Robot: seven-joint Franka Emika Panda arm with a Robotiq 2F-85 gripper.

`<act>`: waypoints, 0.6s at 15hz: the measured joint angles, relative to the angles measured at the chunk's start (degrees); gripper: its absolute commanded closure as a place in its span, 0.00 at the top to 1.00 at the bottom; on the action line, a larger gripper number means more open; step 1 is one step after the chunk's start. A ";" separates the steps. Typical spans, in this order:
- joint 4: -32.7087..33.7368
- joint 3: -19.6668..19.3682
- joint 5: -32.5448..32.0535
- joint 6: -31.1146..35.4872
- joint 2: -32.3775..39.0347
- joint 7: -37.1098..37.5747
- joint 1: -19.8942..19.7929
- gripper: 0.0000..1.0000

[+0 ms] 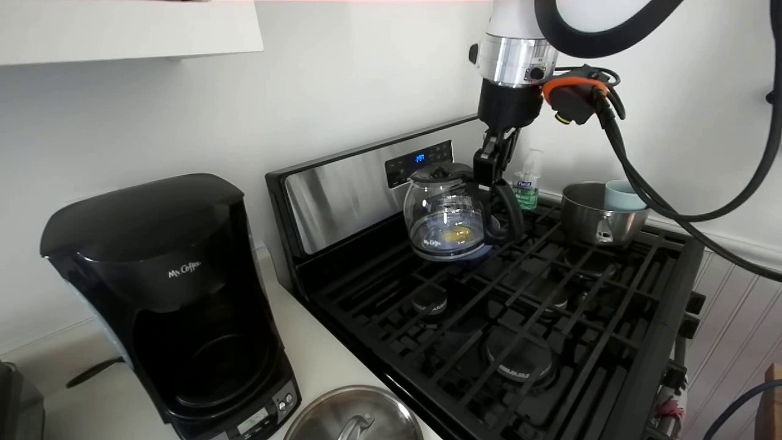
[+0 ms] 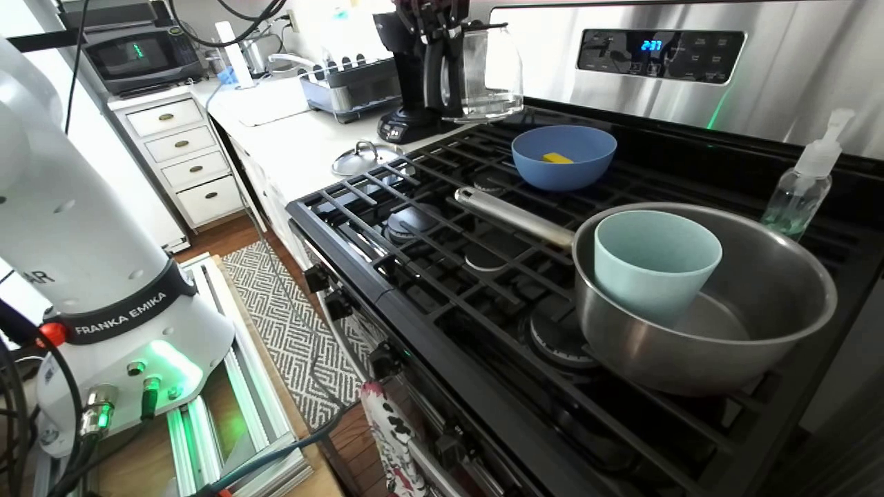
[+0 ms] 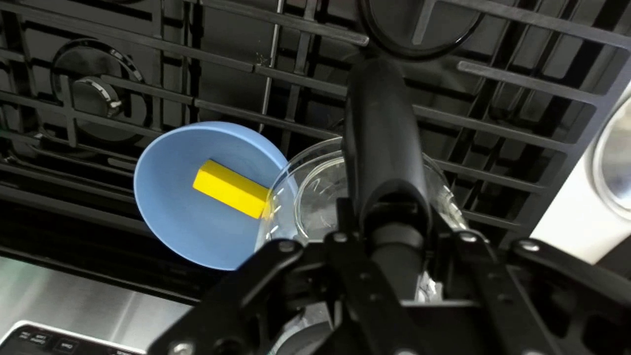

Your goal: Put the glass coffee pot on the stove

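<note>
The clear glass coffee pot (image 1: 443,211) with a dark lid and black handle hangs upright above the back part of the stove (image 1: 519,305), near its control panel. In an exterior view the pot (image 2: 492,76) shows raised near the stove's counter-side end (image 2: 442,276). My gripper (image 1: 492,174) points down and is shut on the black handle. In the wrist view the handle lies between the fingers of the gripper (image 3: 388,212); the glass belly (image 3: 318,192) shows beside it, partly hidden. Grates show under the pot (image 3: 493,172).
A blue bowl (image 2: 563,169) with a yellow block (image 2: 556,158) sits on the grates beside the pot (image 3: 172,222). A steel pan (image 2: 690,359) holds a pale cup (image 2: 656,255). A pump bottle (image 2: 801,186), a lid (image 1: 354,415) and the black coffee machine (image 1: 146,238) stand around.
</note>
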 measured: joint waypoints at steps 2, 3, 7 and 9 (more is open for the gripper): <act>-0.26 0.98 -0.66 0.00 0.00 0.00 0.71 0.08; -0.48 1.44 -1.02 0.00 0.00 0.02 1.03 0.08; -1.76 2.92 -1.99 0.22 0.04 0.07 2.12 0.08; -2.50 3.44 -2.03 0.42 0.04 0.08 2.59 0.08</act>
